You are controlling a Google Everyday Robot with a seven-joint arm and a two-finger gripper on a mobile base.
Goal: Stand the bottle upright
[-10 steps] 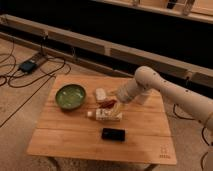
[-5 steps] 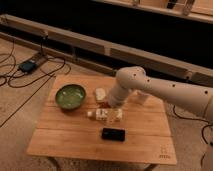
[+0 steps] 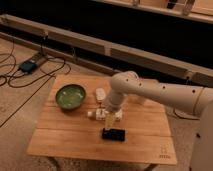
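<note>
Floor [image 3: 20, 107]: pale, with dark cables running across it on the left to a small dark box [image 3: 27, 66] near the back rail.
Counter [image 3: 75, 140]: low wooden slatted top, light brown, carrying everything below. There is a small dark mark near its front right corner.
Arm [image 3: 160, 95]: white, comes in from the right edge, bends at a rounded elbow over the back of the counter, then drops steeply toward the middle.
Bowl [image 3: 70, 96]: green, round, upright, on the back left part of the counter, well apart from the arm.
Hand [image 3: 112, 114]: well above the counter's middle, in front of the bottle's middle in view, fingers spread wide. Contact with the bottle cannot be told.
Phone [image 3: 113, 134]: flat, black, lying just in front of the hand, apart from it.
Bottle [image 3: 98, 114]: whitish, lying on its side at the counter's middle, cap end pointing left toward the bowl, other end visible to the right of the hand. Not upright.
Block [image 3: 100, 93]: small, white, rounded, just behind the bottle, between the bowl and the arm.
</note>
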